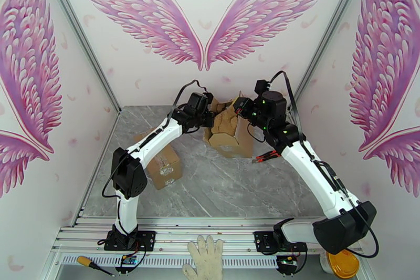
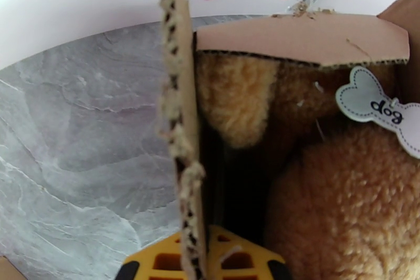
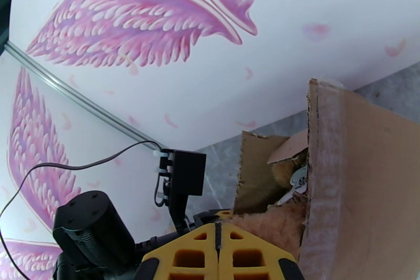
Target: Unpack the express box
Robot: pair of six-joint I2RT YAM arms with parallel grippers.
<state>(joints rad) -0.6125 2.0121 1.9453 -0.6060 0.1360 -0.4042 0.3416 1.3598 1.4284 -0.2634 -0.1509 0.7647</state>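
Observation:
The express box (image 1: 233, 142), an opened brown carton, stands at the back middle of the grey table. A tan plush dog (image 1: 226, 117) sticks out of its top. In the left wrist view my left gripper (image 2: 194, 257) is shut on the box's torn upright flap (image 2: 181, 118). The plush dog (image 2: 341, 207), with a white bone-shaped "dog" tag (image 2: 378, 105), lies just inside. My right gripper (image 3: 218, 236) is shut beside the plush dog (image 3: 262, 226), next to the box wall (image 3: 362, 181). I cannot tell whether it pinches any fur. In the top view it (image 1: 241, 106) sits at the toy's upper right.
A second, closed carton (image 1: 165, 165) lies under my left arm. A red-handled tool (image 1: 268, 156) lies right of the open box. On the near rail are a white glove (image 1: 205, 260), a screwdriver (image 1: 89, 263) and a yellow round thing (image 1: 342, 263). Walls close in on three sides.

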